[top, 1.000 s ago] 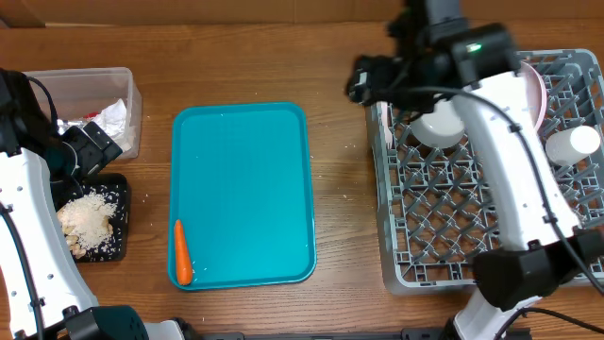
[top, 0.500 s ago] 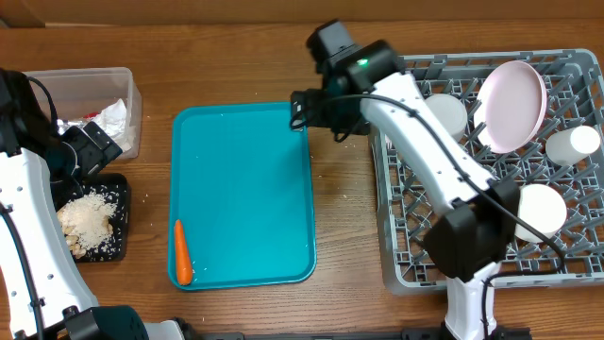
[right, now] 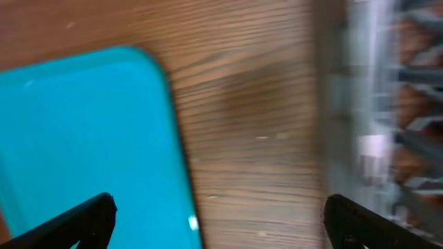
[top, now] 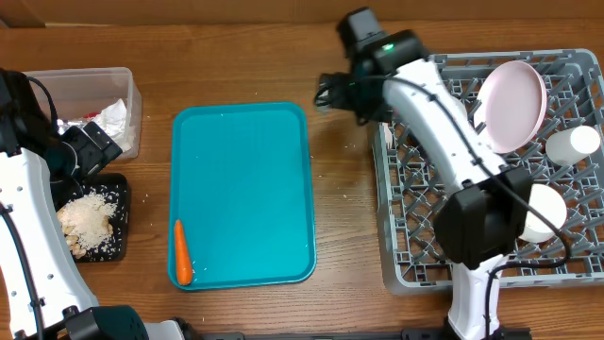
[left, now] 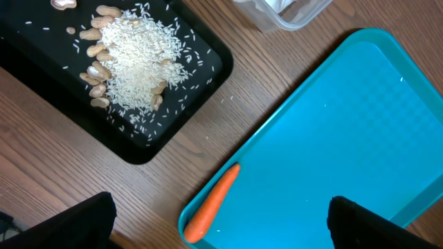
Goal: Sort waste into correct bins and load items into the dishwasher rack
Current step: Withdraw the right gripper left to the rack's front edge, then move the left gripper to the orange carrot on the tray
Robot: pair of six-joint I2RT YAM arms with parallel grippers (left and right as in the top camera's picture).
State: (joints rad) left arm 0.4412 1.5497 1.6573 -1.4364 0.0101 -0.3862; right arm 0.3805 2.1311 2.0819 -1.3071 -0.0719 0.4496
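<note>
A small orange carrot lies at the near left corner of the teal tray. My left gripper hovers open between the clear tub and the black tray. In the left wrist view the carrot shows between the wide-apart fingers of the left gripper. My right gripper is open and empty over bare wood between the teal tray and the grey dishwasher rack. The rack holds a pink plate, a cup and a bowl.
The clear tub contains a crumpled white napkin. Rice and pale nuts are heaped in the black tray. The blurred right wrist view shows the teal tray's corner at left and the rack's wall at right.
My right arm swung left from above the rack to the teal tray's far corner, then came back a little to the right. The left arm has not moved.
</note>
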